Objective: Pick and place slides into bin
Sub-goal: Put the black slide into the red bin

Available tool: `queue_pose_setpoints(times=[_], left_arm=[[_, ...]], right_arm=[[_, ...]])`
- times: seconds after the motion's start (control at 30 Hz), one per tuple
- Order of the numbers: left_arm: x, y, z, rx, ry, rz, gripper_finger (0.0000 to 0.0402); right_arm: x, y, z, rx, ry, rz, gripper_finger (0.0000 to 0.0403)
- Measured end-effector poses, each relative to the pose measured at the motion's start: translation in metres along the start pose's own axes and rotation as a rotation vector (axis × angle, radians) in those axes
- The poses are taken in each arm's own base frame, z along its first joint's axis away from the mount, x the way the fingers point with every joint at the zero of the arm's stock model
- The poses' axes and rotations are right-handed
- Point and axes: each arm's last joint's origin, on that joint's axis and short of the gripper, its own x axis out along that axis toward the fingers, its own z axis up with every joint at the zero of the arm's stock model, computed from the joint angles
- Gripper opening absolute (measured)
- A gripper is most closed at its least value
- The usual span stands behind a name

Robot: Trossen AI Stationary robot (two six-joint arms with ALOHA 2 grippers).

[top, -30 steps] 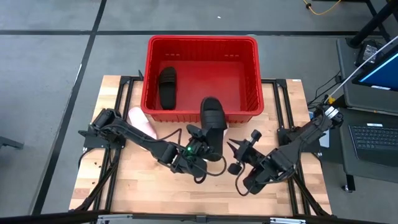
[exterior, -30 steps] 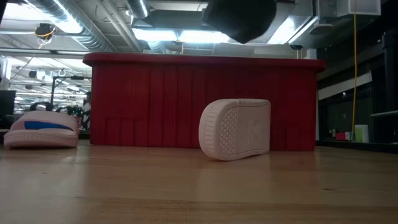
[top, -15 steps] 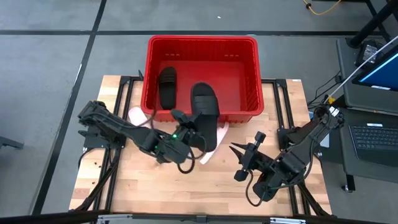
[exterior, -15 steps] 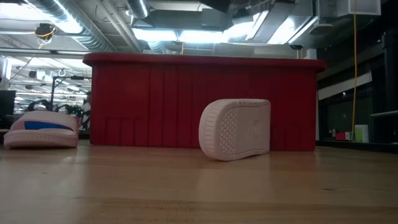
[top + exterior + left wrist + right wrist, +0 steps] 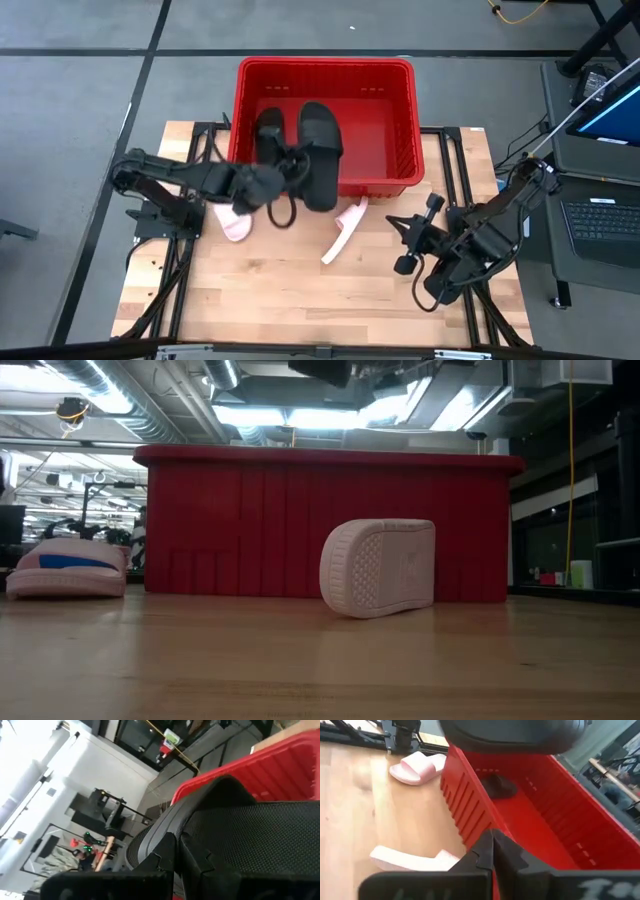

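The red bin (image 5: 390,95) stands at the table's far edge, with one black slide (image 5: 268,140) lying flat inside it. My left gripper (image 5: 288,170) is shut on the second black slide (image 5: 320,150) above the bin's near wall. One pink slide (image 5: 235,222) lies flat on the table at the left. The other pink slide (image 5: 343,230) stands on its long side edge just before the bin, its sole (image 5: 378,568) facing the near edge. My right gripper (image 5: 408,245) is shut and empty, raised at the table's right. My left gripper pinches the black slide between its two fingers at the slide's left long edge (image 5: 165,840). The fingers (image 5: 200,862) come level from the table's left and lie across the slide. The slide is lifted clear, its far end over the bin, its strap and footbed toward the wrist camera.
The bin's right half (image 5: 375,140) is bare. Bare wood (image 5: 260,290) lies across the table's near half. A laptop and cables (image 5: 600,215) sit beyond the table's right edge.
My left gripper has risen and gone toward the far edge and the left. It has carried the black slide from the table's middle to above the bin's near wall and uncovered the pink slide standing on its edge. My right gripper has drawn back toward the right edge.
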Motion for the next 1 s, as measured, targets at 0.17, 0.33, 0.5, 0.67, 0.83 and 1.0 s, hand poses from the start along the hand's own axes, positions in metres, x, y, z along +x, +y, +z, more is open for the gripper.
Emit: queue_pose_setpoints(times=[0.17, 0.33, 0.5, 0.67, 0.83, 1.0], left_arm=[[0.035, 0.014, -0.016, 0.021, 0.047, -0.027, 0.0003], [0.064, 0.020, -0.032, 0.020, 0.064, -0.081, 0.0003], [0.082, 0.026, -0.047, 0.013, 0.081, -0.108, 0.0003], [0.098, 0.035, -0.055, 0.020, 0.036, -0.142, 0.0003], [0.114, 0.049, -0.064, -0.034, -0.037, -0.180, 0.0003], [0.128, 0.060, -0.083, -0.069, 0.027, -0.185, 0.0003]], right_arm=[[0.000, -0.006, -0.005, 0.000, -0.006, -0.053, 0.0004], [0.009, 0.000, -0.027, 0.033, 0.022, -0.082, 0.0003], [0.016, -0.001, -0.051, 0.084, 0.055, -0.094, 0.0002], [0.016, -0.012, -0.066, 0.136, 0.053, -0.096, 0.0002], [0.016, -0.022, -0.077, 0.187, 0.029, -0.066, 0.0002], [0.019, -0.029, -0.094, 0.203, 0.025, -0.060, 0.0005]])
